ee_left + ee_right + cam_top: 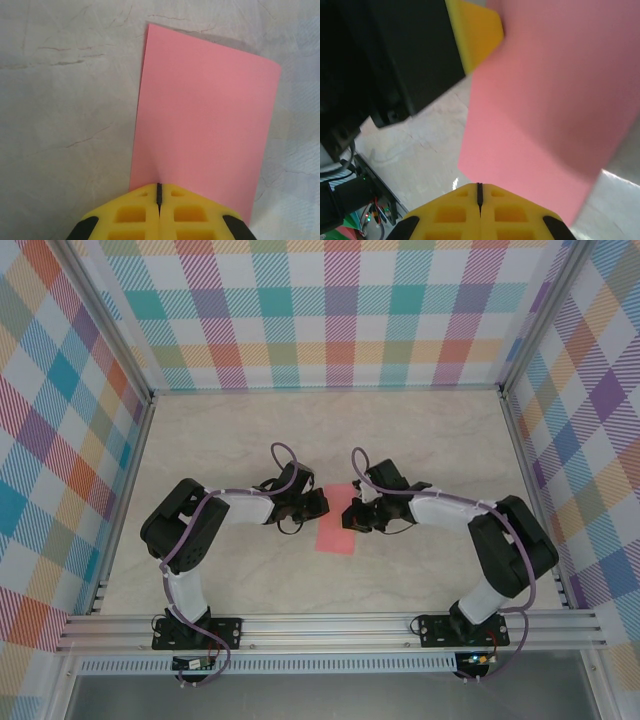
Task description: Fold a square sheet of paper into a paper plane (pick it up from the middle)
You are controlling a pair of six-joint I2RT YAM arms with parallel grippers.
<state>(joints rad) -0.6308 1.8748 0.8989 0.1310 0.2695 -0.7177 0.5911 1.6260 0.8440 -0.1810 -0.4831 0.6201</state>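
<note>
Around three sides stand checked pastel walls [340,310], enclosing a pale marbled surface [230,430]. Along its near edge runs an aluminium rail [330,625] that carries the two black arms. The left arm [185,530] and right arm [510,540] both bend inward toward the middle. Between them is the sheet [205,120], a plain salmon-pink rectangle; the right wrist view shows it lying about flat on the surface. The left pincer [159,187] has its yellow jaws fully closed, nipping one edge of the sheet, and a faint wrinkle runs from the tips. The right pincer [479,186] is likewise shut, but moves over the sheet without gripping it.
</note>
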